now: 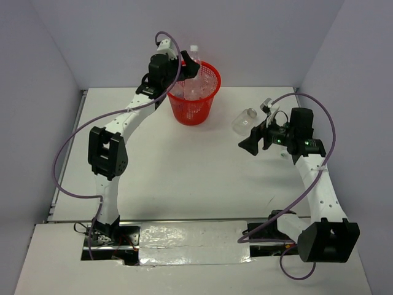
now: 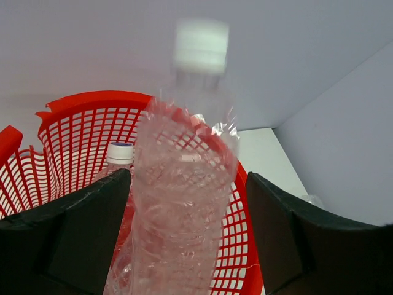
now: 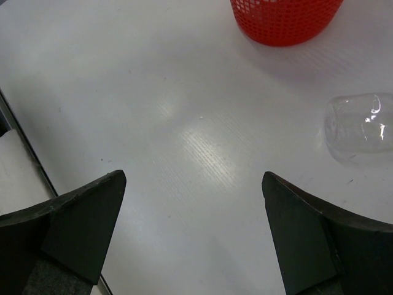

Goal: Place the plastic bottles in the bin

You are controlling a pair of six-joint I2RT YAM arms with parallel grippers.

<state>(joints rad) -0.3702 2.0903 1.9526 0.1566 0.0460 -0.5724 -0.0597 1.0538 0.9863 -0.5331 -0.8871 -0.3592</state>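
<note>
The red mesh bin (image 1: 195, 101) stands at the back of the table. My left gripper (image 1: 188, 66) is over its rim with the jaws apart. A clear crinkly bottle (image 2: 181, 203) with a blurred white cap (image 2: 201, 46) stands between the fingers, touching the left finger with a gap to the right one, its lower end inside the bin (image 2: 92, 101). Another white-capped bottle (image 2: 121, 152) lies inside. My right gripper (image 1: 253, 142) is open and empty, well above the table, next to a clear bottle (image 1: 244, 121) lying on its side, seen too in the right wrist view (image 3: 362, 126).
White walls enclose the table at the back and on both sides. The bin (image 3: 285, 21) shows at the top of the right wrist view. A foil-covered strip (image 1: 193, 243) runs along the near edge between the arm bases.
</note>
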